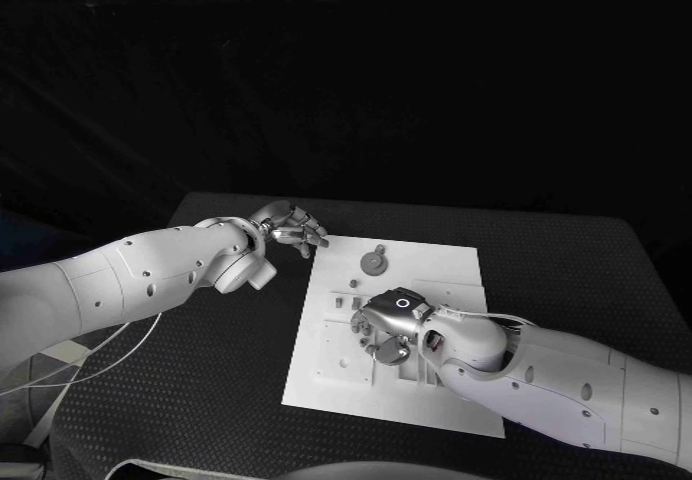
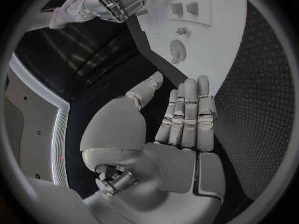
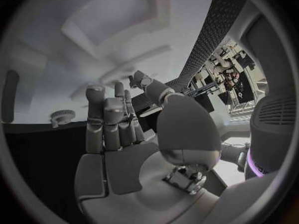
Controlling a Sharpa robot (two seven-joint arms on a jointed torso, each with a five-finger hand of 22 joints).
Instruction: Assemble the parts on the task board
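- The task board [image 1: 433,265] lies flat in the middle of the black table [image 1: 577,260], and it serves here as the landmark.
- A round grey part with a small tab [image 1: 375,262] lies loose on the board's far half, apart from both hands; the left wrist view shows the same part [image 2: 177,50] lying flat on the white plate, so it looks not yet fitted.
- Small raised pieces [image 1: 348,300] sit near the board's middle, by its left edge; whether they are seated parts or fixtures of the board cannot be told.
- The right hand [image 1: 392,322] hovers low over the board's middle, covering whatever is under it.
- In the right wrist view its fingers [image 3: 106,119] stand fairly straight and close together with nothing between them, so the hand seems empty.
- The round part, a small toothed wheel [image 3: 62,116], lies on the board just beyond those fingers.
- The left hand [image 1: 291,229] hangs above the table just off the board's far left corner, touching no part.
- Its fingers [image 2: 187,114] are stretched out side by side, the thumb apart, holding nothing.
- Judgement: assembly looks early or midway, with at least the round part still to be placed.
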